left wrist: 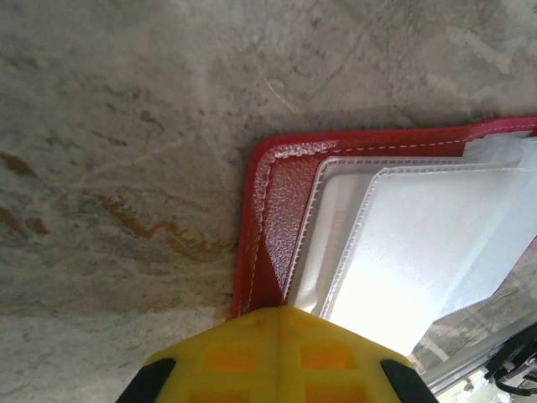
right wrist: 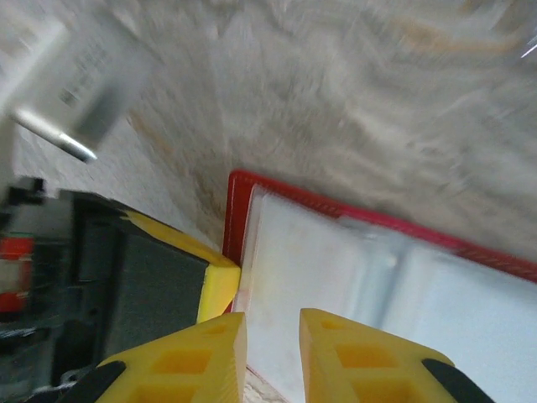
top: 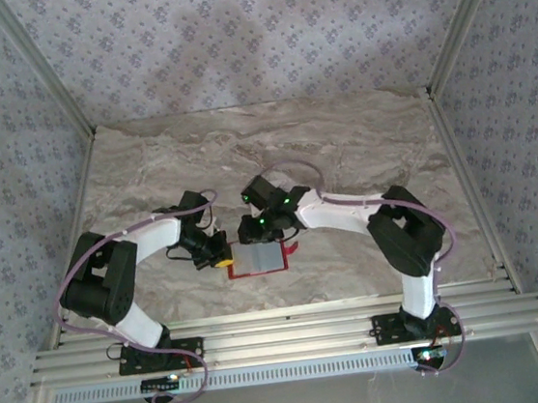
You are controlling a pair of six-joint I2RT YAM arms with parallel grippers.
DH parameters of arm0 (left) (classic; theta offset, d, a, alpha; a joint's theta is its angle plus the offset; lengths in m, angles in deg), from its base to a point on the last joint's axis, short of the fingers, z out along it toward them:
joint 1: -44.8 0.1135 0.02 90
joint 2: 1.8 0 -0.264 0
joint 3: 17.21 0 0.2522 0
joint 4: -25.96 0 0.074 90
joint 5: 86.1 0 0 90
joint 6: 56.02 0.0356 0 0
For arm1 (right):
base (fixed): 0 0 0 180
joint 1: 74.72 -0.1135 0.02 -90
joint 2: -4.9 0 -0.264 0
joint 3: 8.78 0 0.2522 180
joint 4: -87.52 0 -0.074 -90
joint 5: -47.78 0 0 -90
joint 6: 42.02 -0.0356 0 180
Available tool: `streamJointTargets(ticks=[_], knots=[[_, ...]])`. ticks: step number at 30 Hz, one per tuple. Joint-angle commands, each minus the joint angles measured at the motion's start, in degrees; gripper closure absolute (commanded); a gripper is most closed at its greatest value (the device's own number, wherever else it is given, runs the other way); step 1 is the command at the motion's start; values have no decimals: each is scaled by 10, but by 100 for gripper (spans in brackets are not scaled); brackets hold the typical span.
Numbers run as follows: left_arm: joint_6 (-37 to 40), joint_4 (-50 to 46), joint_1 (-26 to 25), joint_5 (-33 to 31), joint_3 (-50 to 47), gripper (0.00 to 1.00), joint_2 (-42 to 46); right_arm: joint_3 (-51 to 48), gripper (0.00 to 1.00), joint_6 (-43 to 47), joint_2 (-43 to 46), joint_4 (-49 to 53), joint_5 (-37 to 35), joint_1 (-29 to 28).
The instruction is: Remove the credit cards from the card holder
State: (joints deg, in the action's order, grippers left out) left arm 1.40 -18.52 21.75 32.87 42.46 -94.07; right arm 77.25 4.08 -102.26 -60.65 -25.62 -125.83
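Note:
The red card holder [top: 258,273] lies open on the marble table between the two arms, its pale panel facing up. A small red tab [top: 292,248] sticks out at its right side. My left gripper [top: 222,261] is shut, its yellow tips [left wrist: 281,312] pressed against the holder's red corner border [left wrist: 281,193]. My right gripper [top: 256,234] hovers low over the holder's far edge, open by a narrow gap [right wrist: 273,323] above the white panel [right wrist: 336,277]. The panel shows layered translucent pockets [left wrist: 403,235]. I cannot make out any credit cards apart from these pockets.
The marble tabletop [top: 360,142] stretches behind and to both sides of the holder, bounded by patterned walls and aluminium rails [top: 284,336] at the near edge. In the blurred right wrist view the left gripper's yellow fingertip [right wrist: 220,290] touches the holder's border.

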Motion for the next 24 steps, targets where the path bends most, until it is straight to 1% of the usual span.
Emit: streamJointTargets(ticks=[1,11,16,19,24], knots=[[3,4,-3,3,-10,100,12,25,78,-42,-26,-17,19,-14],[1,7,-2,5,-18,100,13,6,84,-71,-75,-73,56,-20],[1,5,-2,5,-17,100,13,-1,83,-70,-77,-57,43,-20],[1,4,-2,4,-15,100,13,6,79,-61,-73,-14,15,-21],[3,1,-2,3,-13,100,10,26,68,-42,-69,68,-31,-23]])
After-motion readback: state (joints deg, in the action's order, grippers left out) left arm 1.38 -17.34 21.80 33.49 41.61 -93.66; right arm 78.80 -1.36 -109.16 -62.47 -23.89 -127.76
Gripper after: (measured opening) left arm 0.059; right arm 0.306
